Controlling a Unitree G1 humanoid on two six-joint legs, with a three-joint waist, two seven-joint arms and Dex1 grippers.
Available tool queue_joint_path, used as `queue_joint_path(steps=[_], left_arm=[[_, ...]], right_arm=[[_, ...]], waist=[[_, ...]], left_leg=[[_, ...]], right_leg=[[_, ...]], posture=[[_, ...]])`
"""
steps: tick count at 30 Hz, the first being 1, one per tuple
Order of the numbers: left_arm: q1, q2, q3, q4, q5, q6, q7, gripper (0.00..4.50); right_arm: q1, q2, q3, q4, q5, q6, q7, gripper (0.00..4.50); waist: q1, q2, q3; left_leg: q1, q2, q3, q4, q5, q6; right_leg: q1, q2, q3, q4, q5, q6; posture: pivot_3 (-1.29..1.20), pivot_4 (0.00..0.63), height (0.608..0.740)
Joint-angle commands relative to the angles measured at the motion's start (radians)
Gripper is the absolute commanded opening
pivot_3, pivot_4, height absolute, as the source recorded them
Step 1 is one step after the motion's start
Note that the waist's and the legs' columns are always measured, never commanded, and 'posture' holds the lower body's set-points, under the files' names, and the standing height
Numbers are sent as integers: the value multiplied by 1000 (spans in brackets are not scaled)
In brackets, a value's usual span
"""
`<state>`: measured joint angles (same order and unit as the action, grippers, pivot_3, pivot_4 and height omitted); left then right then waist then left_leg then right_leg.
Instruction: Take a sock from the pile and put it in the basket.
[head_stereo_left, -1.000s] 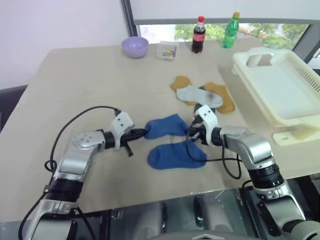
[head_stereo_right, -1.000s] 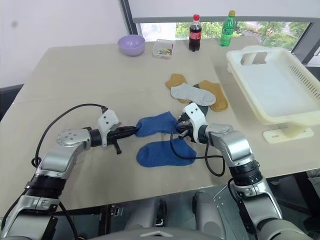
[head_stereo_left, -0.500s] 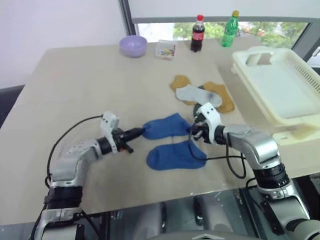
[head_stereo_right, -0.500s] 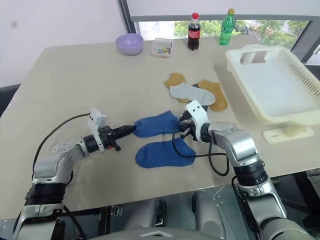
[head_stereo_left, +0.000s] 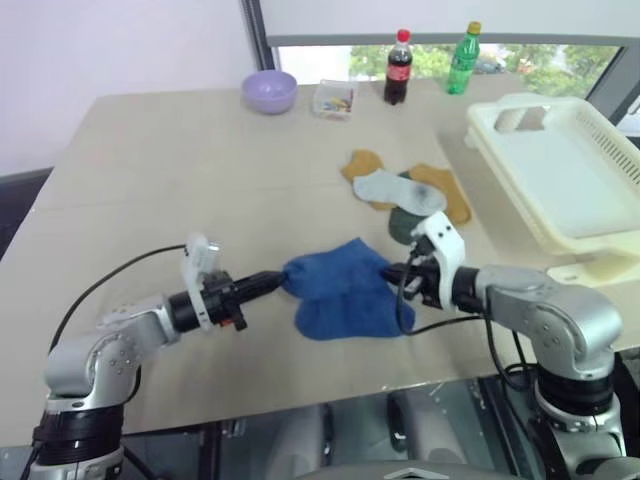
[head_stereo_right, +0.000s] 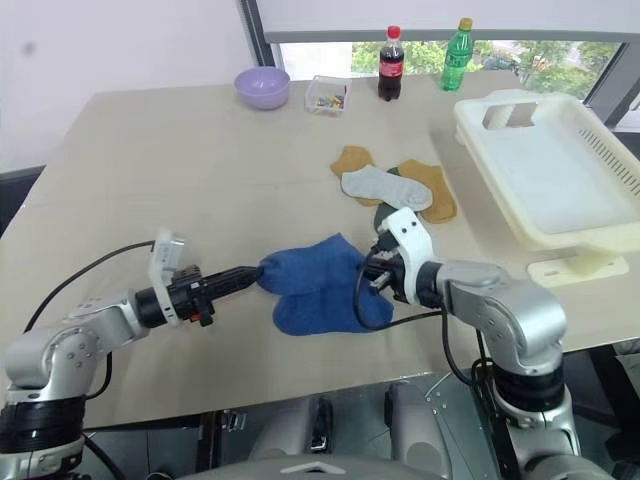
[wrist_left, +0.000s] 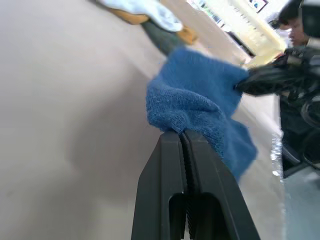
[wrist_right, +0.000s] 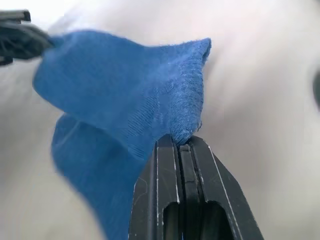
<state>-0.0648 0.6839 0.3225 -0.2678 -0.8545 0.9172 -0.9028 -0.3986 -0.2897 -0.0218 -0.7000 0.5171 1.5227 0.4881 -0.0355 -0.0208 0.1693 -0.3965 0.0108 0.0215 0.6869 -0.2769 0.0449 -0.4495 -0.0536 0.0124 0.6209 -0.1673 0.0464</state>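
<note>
Pinching opposite ends of the sock (head_stereo_left: 335, 270), the left gripper (head_stereo_left: 272, 281) and right gripper (head_stereo_left: 393, 272) are both clamped shut on its fabric, so it hangs stretched between them just above the table (head_stereo_left: 170, 170). It hangs over only the far part of the second blue sock (head_stereo_left: 350, 312), which lies flat beneath it. The grip on each side looks thin: the wrist views show only an edge of cloth between the fingertips, so a pull in opposing directions could tug the sock out of one jaw. A sagging middle might also drag across the second blue sock and shift it. The basket (head_stereo_left: 560, 180) stands well apart on the robot's right, beyond the pile (head_stereo_left: 405, 192), so the carry is long and a low pass could snag those socks.
</note>
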Motion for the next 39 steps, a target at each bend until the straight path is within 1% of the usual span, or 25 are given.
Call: queue_joint_path(steps=[1, 4, 9, 18, 23, 29, 32, 39], left_arm=[[28, 31, 45, -70, -66, 22, -14, 52], [73, 55, 40, -113, -89, 30, -36, 52], [159, 79, -18, -147, -18, -44, -78, 52], [194, 82, -69, -145, 27, -104, -84, 52], [179, 68, -89, -133, 58, -151, -79, 52], [149, 56, -109, -122, 91, -200, -72, 52], [135, 58, -119, -112, 101, -209, -79, 52], [97, 48, -153, -87, 123, -227, -81, 52]], right_arm=[[16, 4, -86, -114, 60, 83, -3, 0], [55, -12, -122, -148, 107, 92, -10, 0], [131, -19, -130, -184, 152, 92, -47, 0], [211, 1, -139, -212, 191, 92, -141, 0], [234, 6, -129, -214, 208, 92, -177, 0], [263, -17, -115, -217, 234, 92, -204, 0], [280, -28, -116, -223, 246, 92, -217, 0], [301, -16, -126, -240, 265, 92, -250, 0]], waist=[[-1, 0, 0], [-1, 0, 0], [-1, 0, 1], [0, 0, 2], [0, -1, 2], [1, 0, 2], [1, -1, 2], [1, -1, 2]], left_leg=[[0, 0, 0, 0, 0, 0], [1, 1, 0, 0, 0, 0], [0, 1, 0, 0, 0, 0], [-1, 1, 1, -1, 0, 0], [-1, 1, 1, -2, 0, 0], [-2, 1, 0, -3, 0, 0], [-2, 1, 1, -3, 0, 0], [-3, 1, 0, -4, 0, 0]], right_leg=[[0, 0, 0, 0, 0, 0], [0, 0, 0, 0, 0, 0], [0, 0, 0, -1, 0, 0], [-1, 0, 0, -3, -1, 0], [-1, -1, 0, -5, 0, 0], [-1, -1, -1, -6, -1, 0], [-1, -1, -1, -7, 0, 1], [0, 0, -2, -10, 0, 1]], posture=[[0, 150, 735], [0, 150, 735], [0, 150, 735], [0, 150, 735], [0, 150, 735], [0, 150, 735], [0, 150, 735], [0, 150, 735]])
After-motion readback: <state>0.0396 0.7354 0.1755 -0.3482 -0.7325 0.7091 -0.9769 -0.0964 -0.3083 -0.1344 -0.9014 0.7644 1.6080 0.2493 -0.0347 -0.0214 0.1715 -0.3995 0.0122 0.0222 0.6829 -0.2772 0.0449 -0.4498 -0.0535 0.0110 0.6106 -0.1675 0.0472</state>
